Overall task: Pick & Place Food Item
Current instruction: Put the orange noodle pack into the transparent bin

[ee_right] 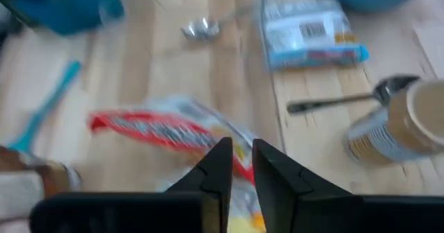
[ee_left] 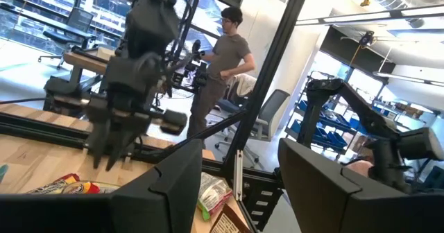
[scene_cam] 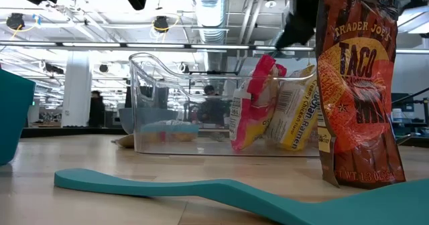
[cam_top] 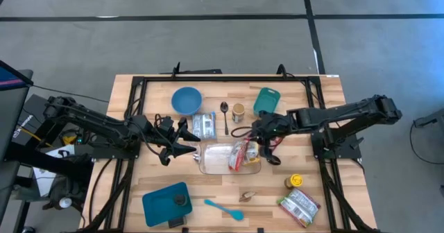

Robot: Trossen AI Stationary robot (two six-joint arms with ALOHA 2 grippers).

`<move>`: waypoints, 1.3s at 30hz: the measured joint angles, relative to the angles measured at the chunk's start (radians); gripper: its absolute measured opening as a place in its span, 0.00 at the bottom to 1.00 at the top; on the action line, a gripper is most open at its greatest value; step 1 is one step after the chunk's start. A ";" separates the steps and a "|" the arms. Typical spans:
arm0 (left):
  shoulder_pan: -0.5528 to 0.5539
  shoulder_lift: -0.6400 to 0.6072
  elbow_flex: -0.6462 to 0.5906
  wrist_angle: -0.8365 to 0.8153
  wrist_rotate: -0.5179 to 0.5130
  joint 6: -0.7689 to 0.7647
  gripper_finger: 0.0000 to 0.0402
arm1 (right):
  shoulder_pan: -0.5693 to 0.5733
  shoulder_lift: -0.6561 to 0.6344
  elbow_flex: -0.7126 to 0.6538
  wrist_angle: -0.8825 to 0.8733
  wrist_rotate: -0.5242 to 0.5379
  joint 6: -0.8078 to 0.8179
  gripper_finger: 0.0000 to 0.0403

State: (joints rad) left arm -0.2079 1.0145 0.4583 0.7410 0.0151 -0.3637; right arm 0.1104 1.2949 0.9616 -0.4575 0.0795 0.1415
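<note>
While the right gripper (cam_top: 258, 141) hangs over the clear bin (cam_top: 211, 165), fingers nearly shut and holding nothing, the red snack pack (cam_top: 238, 154) already sits inside. Risk: a low exit could snag the pack. Left gripper (cam_top: 182, 140) waits half open beside the bin.

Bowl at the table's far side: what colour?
Blue bowl, clearest in the high view.
</note>
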 joint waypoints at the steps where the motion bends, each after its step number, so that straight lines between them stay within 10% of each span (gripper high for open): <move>1: 0.000 0.000 0.000 0.000 0.000 0.000 0.46 | 0.010 0.000 0.005 0.018 0.000 0.006 0.11; 18: 0.000 0.000 0.000 0.000 0.000 0.000 0.46 | 0.151 0.196 0.008 0.352 0.000 0.009 0.00; 39: 0.000 0.000 0.000 0.000 0.000 0.001 0.46 | 0.207 0.287 0.009 0.233 0.056 0.049 0.00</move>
State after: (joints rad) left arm -0.2077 1.0145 0.4587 0.7414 0.0151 -0.3630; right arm 0.3174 1.5818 0.9707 -0.2243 0.1355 0.1903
